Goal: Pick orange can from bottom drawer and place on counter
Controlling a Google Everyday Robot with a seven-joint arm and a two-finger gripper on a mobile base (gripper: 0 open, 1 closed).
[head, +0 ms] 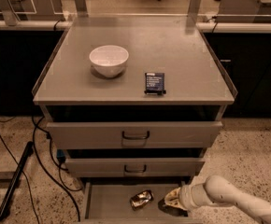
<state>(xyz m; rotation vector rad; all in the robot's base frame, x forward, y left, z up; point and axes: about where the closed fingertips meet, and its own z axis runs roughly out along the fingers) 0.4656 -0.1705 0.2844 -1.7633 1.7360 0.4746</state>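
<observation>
The orange can point(141, 199), a shiny golden-bronze dented object, lies on the floor of the open bottom drawer point(108, 204) at the lower edge of the camera view. My gripper point(171, 201) is inside the drawer just to the right of the can, a small gap between them, on a white arm coming in from the lower right. The counter point(182, 50) is the flat grey cabinet top above.
A white bowl point(109, 60) and a small dark blue box point(154, 82) stand on the counter. Two closed drawer fronts point(135, 134) with loop handles overhang the bottom drawer. Black cables point(44, 157) and a dark bar point(14, 181) lie on the floor at left.
</observation>
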